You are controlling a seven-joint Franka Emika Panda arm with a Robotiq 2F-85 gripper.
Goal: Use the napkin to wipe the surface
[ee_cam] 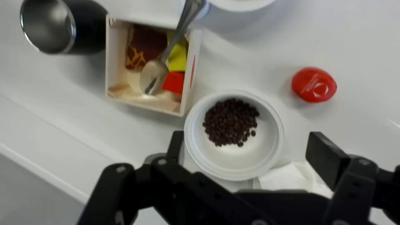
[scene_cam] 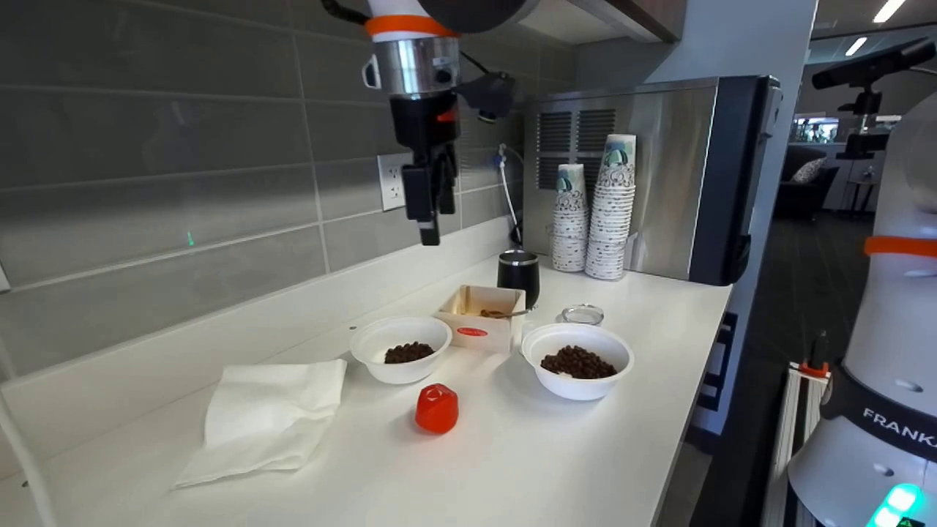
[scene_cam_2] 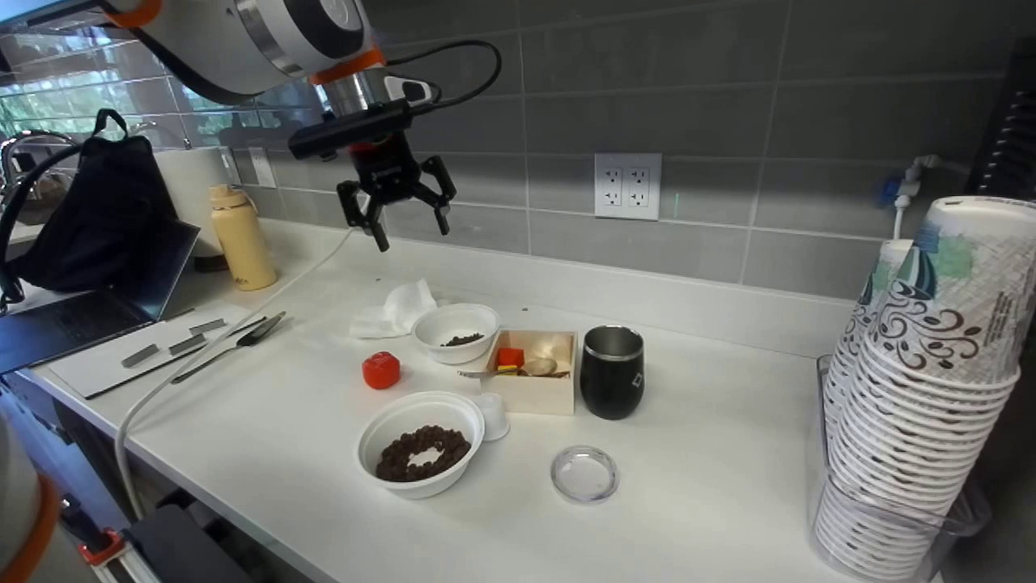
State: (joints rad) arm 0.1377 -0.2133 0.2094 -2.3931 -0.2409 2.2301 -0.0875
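One napkin [scene_cam: 274, 413], two bowls [scene_cam: 575, 388], one hand [scene_cam_2: 413, 236] spread wide

Smooth white arm segments [scene_cam_2: 206, 44] are sporting orange bands [scene_cam: 410, 27], a thin black cable [scene_cam_2: 498, 69] is looping, round grey screws [ee_cam: 162, 162] are dotting the angular black gripper [scene_cam_2: 413, 236], white lettering [scene_cam: 899, 426] is spelling FRANK!

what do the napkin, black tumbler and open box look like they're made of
Napkin: matte white paper or cloth, going by its soft folds. Black tumbler: probably metal, satiny black outside, given its shiny silvery rim. Open box: perhaps thin wood or card; pale, matte, flat walls.
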